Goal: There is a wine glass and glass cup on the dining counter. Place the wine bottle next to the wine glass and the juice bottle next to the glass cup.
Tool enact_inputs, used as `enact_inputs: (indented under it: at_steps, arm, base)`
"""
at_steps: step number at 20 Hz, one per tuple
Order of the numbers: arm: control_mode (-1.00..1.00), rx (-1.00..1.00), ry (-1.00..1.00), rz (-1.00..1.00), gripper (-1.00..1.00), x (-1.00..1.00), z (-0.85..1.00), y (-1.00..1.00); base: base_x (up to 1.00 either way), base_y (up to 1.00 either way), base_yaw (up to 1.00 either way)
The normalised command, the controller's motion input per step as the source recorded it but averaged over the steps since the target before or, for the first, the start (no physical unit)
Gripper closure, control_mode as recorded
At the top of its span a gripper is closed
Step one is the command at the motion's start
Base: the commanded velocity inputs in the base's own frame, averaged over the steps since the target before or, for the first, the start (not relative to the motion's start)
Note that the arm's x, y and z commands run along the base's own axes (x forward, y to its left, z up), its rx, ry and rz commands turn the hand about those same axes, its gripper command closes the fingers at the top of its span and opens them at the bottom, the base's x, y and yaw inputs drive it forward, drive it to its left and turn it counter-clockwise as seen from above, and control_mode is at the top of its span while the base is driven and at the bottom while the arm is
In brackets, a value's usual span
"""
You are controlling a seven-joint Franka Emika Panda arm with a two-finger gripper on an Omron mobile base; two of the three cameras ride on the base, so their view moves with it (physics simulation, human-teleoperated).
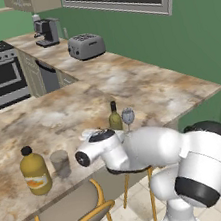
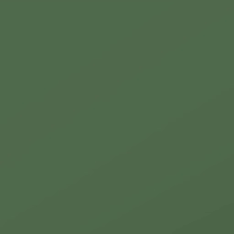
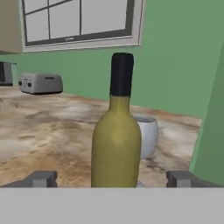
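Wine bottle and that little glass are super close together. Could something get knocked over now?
Maybe. The wine bottle stands upright beyond the open gripper's fingertips, so a forward bump could tip it. The wine glass stands right beside the bottle on a thin stem; a bump to either could topple it. Both stand near the dining counter's edge, so a fall might go to the floor.
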Motion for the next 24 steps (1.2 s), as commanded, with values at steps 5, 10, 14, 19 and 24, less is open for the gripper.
enact_inputs:
  at_steps: [5,10,14,19,24]
  arm:
    - [-1.00,0.16,0.11,0.00,-1.00,-0.34,0.48,-0.08]
    - [-1.00,0.17,0.18,0.07,-1.00,-0.40,0.41,-0.17]
    - [-1.00,0.14,0.07,0.17,-1.00,-0.43,0.43,-0.30]
    - [-1.00,0.06,0.02,0.21,-1.00,-0.46,0.33,-0.22]
    - [-1.00,0.04,0.02,0.24,-1.00,-0.44,0.32,-0.23]
  base:
    - [0.00,0.00,0.00]
    - [0.00,0.00,0.00]
    - [0.00,0.00,0.00]
    - [0.00,0.00,0.00]
    - [0.00,0.00,0.00]
